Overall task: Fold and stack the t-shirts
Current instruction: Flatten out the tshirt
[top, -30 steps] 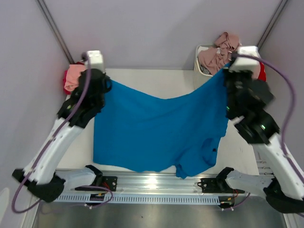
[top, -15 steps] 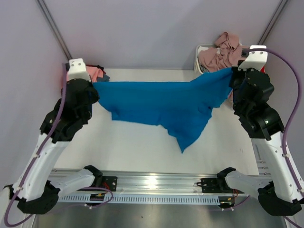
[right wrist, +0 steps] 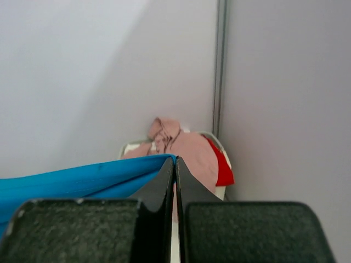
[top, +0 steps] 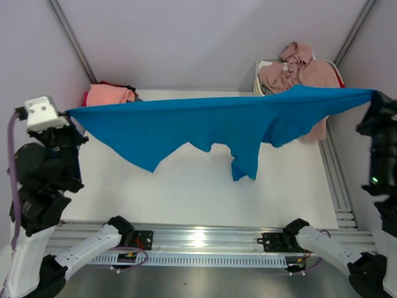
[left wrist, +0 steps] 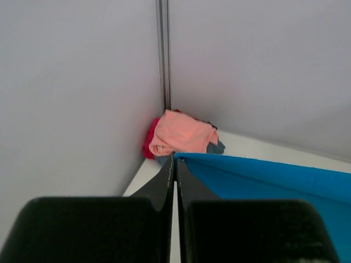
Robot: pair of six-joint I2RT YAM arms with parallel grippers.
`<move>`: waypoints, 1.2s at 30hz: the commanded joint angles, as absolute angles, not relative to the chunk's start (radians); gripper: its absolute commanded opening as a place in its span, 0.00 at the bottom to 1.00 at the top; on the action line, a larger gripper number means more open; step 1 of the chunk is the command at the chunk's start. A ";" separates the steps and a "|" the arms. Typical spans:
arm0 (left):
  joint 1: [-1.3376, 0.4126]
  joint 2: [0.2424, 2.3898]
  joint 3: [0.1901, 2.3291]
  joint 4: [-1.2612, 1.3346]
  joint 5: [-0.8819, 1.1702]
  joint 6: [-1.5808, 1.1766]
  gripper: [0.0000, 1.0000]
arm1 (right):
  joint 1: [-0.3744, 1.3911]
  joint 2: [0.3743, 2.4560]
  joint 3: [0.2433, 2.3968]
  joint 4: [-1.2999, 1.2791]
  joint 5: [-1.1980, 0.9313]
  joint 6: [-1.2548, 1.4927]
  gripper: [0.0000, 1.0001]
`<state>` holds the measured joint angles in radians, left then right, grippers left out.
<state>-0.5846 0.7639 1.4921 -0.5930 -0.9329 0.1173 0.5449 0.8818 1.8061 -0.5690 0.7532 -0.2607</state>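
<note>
Both arms swing wide apart, and the bright blue t-shirt point(top: 205, 124), which sagged low between them a second ago, now stretches into a long taut band above the table point(top: 186, 192). The left tool point(left wrist: 175, 160) is pinched tight on the cloth's left end, and the right tool point(right wrist: 175, 161) is clamped on the far right end, out by the basket point(top: 261, 63) heaped with a dusty mauve-pink shirt point(top: 291, 68). A salmon pink shirt point(top: 107, 94) tops the pile in the far-left corner. The blue hem hangs in loose, ragged points. It looks like light, limp cloth that droops wherever it is unsupported, so corners and seams are probably the best places to hold.
</note>
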 commanded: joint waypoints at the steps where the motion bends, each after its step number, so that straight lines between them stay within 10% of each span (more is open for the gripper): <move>1: -0.578 0.695 1.500 -0.413 -1.104 0.363 0.00 | 0.549 0.783 1.893 -0.490 0.911 -0.396 0.00; 22: -0.586 0.833 1.445 -0.669 -0.660 -0.120 0.01 | 1.046 0.821 1.543 -0.291 1.194 -0.505 0.00; 29: -0.586 0.813 1.364 -0.608 -0.597 -0.170 0.01 | 0.991 0.975 1.580 -0.513 0.927 -0.241 0.00; 36: -0.586 0.772 1.289 -0.574 -0.606 -0.196 0.01 | 0.902 1.109 1.739 -0.502 0.159 -0.058 0.00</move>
<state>-0.5842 0.7811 1.3102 -0.6189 -0.6205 -0.1535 0.8993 1.1103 1.6733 -0.5282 0.6170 -0.1486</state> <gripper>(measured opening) 0.005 0.006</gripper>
